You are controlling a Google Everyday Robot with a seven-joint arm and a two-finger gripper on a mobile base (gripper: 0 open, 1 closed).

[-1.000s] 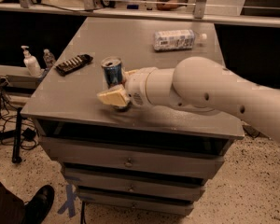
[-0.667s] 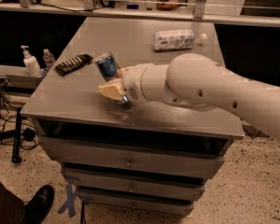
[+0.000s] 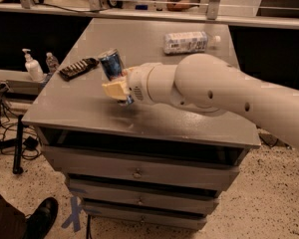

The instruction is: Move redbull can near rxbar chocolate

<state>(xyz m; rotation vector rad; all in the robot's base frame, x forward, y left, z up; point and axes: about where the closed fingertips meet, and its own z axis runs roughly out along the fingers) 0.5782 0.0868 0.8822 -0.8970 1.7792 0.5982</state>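
Note:
The redbull can (image 3: 111,65), blue and silver, is held tilted with its top leaning left, lifted above the grey table (image 3: 79,108). My gripper (image 3: 116,86) is shut on the redbull can, its pale fingers (image 3: 113,89) around the can's lower half. The rxbar chocolate (image 3: 78,68), a flat black bar with pale marks, lies at the table's left edge, a short way left of the can.
A clear plastic bottle with a white label (image 3: 187,42) lies on its side at the table's back right. A soap dispenser (image 3: 32,66) and a small bottle (image 3: 52,61) stand on a lower shelf to the left. Drawers (image 3: 139,173) sit below the tabletop.
The gripper has lifted the can off the table and carried it left and back toward the black bar; the can now tilts more.

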